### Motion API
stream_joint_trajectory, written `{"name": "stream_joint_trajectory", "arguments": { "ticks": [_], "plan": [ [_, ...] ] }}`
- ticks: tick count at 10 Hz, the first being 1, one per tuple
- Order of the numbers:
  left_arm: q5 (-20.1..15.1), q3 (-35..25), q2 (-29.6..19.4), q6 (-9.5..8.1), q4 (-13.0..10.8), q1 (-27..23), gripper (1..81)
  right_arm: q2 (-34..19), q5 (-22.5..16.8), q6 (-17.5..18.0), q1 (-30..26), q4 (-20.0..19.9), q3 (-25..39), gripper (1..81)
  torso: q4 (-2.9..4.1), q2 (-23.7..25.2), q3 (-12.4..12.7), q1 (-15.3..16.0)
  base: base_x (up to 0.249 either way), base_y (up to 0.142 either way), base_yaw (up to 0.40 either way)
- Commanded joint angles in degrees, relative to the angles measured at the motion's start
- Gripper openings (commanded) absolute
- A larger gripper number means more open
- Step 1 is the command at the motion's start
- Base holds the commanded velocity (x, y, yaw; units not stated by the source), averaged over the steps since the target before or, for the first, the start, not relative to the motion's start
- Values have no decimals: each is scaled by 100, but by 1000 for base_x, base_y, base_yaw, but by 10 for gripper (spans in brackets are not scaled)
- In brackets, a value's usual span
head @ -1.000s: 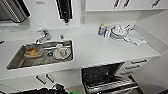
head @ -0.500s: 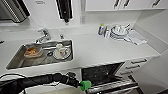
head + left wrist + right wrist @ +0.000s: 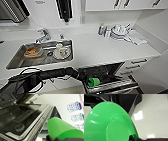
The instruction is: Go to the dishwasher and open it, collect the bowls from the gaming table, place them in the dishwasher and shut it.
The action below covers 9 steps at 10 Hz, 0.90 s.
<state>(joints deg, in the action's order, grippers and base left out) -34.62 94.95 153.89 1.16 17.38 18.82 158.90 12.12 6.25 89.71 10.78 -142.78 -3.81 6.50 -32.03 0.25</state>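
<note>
Here my left claw point(image 3: 86, 80) grips a green bowl point(image 3: 94, 81), low centre in the head view, over the open dishwasher point(image 3: 110, 77). The left wrist view adds the door's dark inner panel point(image 3: 21, 119) and steel edge beside the bowl. My right wrist view shows a green bowl point(image 3: 109, 125) gripped at its rim. On the white tabletop point(image 3: 100, 50), upper left, sits the sink point(image 3: 40, 53).
</note>
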Motion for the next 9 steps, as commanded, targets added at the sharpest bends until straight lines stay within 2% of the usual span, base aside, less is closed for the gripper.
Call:
{"name": "stream_joint_trajectory", "arguments": {
  "ticks": [1,4,5,8,9],
  "plan": [
    [-440,164,423,-81,178,-989,10,-111,-403,7,131,47,23,10,0,0,0,0,0,0,0],
    [-440,330,730,-89,178,-1200,10,-93,-403,7,131,47,32,10,0,0,0,2,0,0,0],
    [-458,410,872,-186,178,-1289,10,-93,-403,7,131,39,23,10,0,0,0,2,0,0,0],
    [-493,726,1284,-204,160,-1324,10,-84,-403,7,113,39,32,10,0,0,0,2,0,0,0],
    [-502,770,1328,-204,169,-1324,811,-76,-403,7,105,39,32,10,0,0,-2,2,0,0,0]
  ]
}}
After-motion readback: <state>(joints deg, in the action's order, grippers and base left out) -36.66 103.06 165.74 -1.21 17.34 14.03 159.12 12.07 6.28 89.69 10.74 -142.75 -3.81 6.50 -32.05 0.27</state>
